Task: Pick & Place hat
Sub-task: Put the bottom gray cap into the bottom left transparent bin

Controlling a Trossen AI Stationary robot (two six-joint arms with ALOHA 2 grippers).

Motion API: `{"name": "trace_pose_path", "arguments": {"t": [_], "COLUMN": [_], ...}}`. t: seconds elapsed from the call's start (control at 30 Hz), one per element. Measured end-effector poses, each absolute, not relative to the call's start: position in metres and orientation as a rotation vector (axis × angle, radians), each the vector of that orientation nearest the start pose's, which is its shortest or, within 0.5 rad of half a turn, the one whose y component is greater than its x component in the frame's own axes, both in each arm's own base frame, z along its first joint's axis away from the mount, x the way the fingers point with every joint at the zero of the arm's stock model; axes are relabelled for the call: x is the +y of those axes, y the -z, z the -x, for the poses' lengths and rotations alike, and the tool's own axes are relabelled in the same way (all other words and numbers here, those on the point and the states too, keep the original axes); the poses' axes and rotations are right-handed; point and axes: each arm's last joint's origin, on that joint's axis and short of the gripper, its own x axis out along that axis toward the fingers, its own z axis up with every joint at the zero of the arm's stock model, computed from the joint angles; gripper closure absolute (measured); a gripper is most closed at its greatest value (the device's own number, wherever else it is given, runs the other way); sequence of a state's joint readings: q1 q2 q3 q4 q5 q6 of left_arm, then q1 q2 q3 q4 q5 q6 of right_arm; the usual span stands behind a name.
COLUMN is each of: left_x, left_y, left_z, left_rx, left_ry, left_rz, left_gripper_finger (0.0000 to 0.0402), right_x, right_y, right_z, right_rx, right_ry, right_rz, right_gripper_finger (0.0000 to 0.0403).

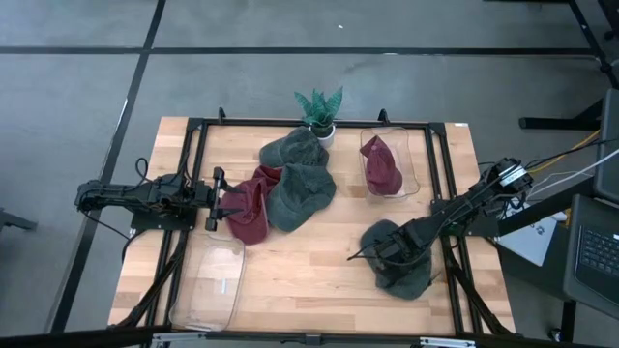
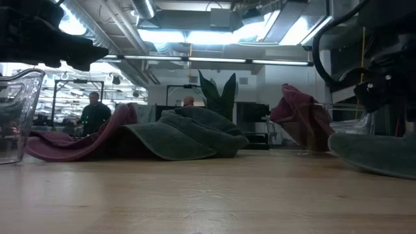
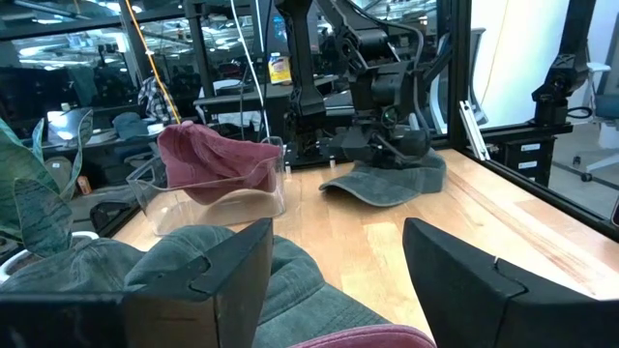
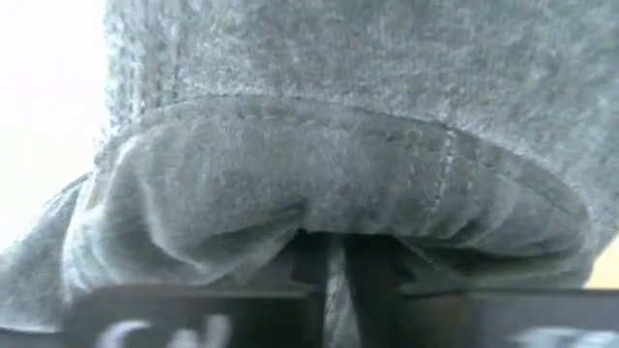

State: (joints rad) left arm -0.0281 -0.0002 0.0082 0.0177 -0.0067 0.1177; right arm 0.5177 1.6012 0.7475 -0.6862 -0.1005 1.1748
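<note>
A grey hat [image 1: 404, 263] lies on the wooden table at the near right, also seen in the left wrist view [image 3: 389, 184] and the low view [image 2: 378, 153]. My right gripper [image 1: 383, 253] points down onto it and is shut on its cloth [image 4: 334, 259]. Near the table's left edge my left gripper [image 1: 215, 198] is held level and open [image 3: 334, 253], next to a maroon hat [image 1: 250, 207], touching nothing. That maroon hat rests partly under a second grey hat [image 1: 303, 193]. My right gripper pinches a bunched-up fold of the grey hat's cloth [image 4: 319, 208] between its two fingers, on the side of the hat toward the table's left. The fingers come from above, pointing down. The hat rests on the table, with its cloth gathered up around the fingers.
A third grey hat [image 1: 293, 147] lies at the far middle beside a potted plant [image 1: 320, 111]. A clear bin [image 1: 406, 155] at the far right holds a maroon hat [image 1: 382, 164]. Another clear bin [image 1: 208, 285] stands at the near left. A black frame [image 1: 198, 126] rims the table.
</note>
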Motion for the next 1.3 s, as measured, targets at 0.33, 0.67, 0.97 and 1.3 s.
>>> {"name": "trace_pose_path", "arguments": {"t": [0.33, 0.67, 0.97, 1.3], "left_x": [-0.003, -0.003, -0.003, -0.003], "left_y": [-0.168, -0.168, -0.168, -0.168], "left_z": [-0.097, -0.097, -0.097, -0.097], "left_rx": [-0.027, -0.027, -0.027, -0.027], "left_ry": [0.020, 0.020, 0.020, 0.020], "left_rz": [-0.117, -0.117, -0.117, -0.117], "left_gripper_finger": [0.0172, 0.0172, 0.0172, 0.0172], "right_x": [0.113, 0.101, 0.066, 0.053], "right_y": [-0.130, -0.139, -0.149, -0.157], "right_z": [-0.218, -0.255, -0.283, -0.322], "right_rx": [1.471, 1.187, 0.975, 0.885], "right_ry": [0.402, 0.168, 0.139, 0.077], "right_rz": [-0.681, -0.710, -0.774, -0.791], "right_gripper_finger": [0.0393, 0.0394, 0.0393, 0.0394]}}
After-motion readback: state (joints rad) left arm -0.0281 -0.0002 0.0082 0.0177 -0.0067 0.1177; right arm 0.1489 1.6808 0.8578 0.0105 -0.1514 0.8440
